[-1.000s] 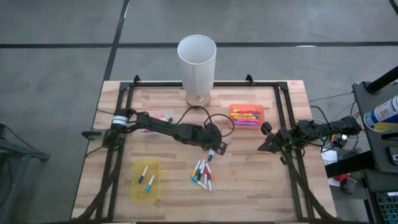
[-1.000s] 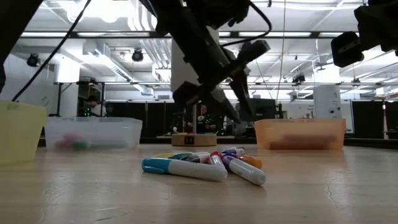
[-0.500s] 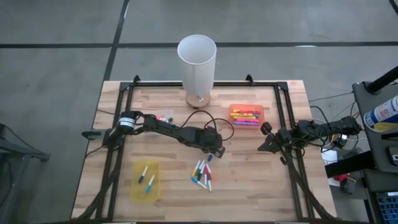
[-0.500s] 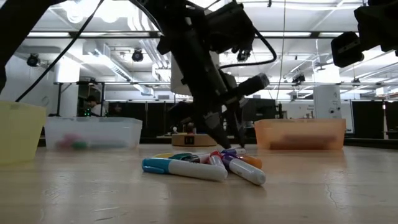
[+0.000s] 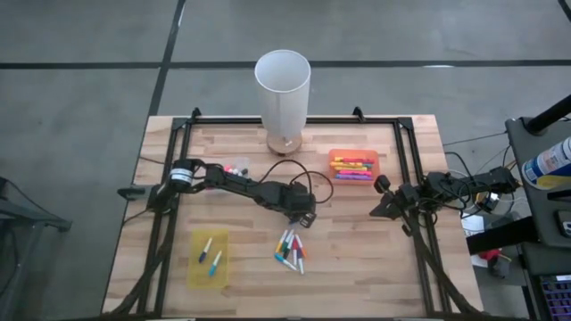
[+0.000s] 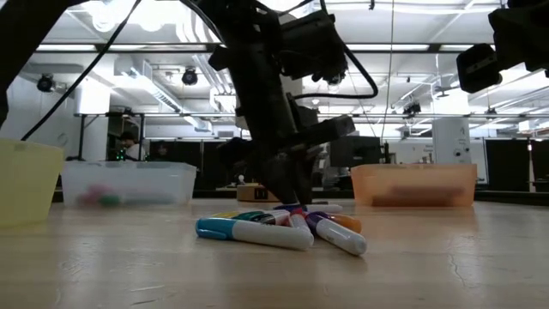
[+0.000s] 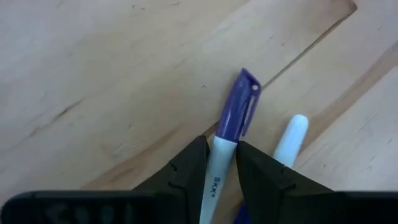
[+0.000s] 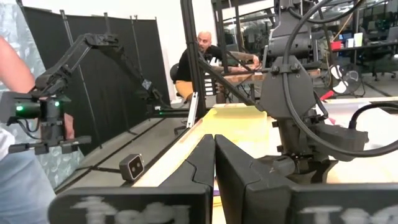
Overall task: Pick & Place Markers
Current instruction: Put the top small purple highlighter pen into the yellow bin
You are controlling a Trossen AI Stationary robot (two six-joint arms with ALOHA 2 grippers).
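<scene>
A loose pile of markers (image 5: 290,250) lies on the wood near the table's middle; in the low view the markers (image 6: 283,227) lie flat, crossing one another. My left gripper (image 5: 303,219) is down at the pile's far end (image 6: 296,203), closing on a white-barrelled marker with a purple cap (image 7: 239,106). A pale-tipped marker (image 7: 291,138) lies beside it. My right gripper (image 5: 379,207) waits shut near the table's right edge, its fingers (image 8: 205,155) together. My left gripper (image 7: 221,144) is not yet closed on the purple-capped marker; its white barrel (image 7: 214,163) is, just behind the cap, between the two fingers (image 7: 189,168). They come from above, pointing steeply down, and lie along the marker. The marker lies on the table, with its cap sticking out past the fingertips.
A yellow tray (image 5: 198,267) with two markers sits near the left front. An orange tray (image 5: 376,166) of markers is at the right rear, a clear tray (image 5: 235,167) at the left rear. A tall white cylinder (image 5: 283,98) stands at the far edge.
My left gripper has come down from above the pile onto its far end, tipping from a slant to nearly upright. Its fingers now stand at the markers on the table.
</scene>
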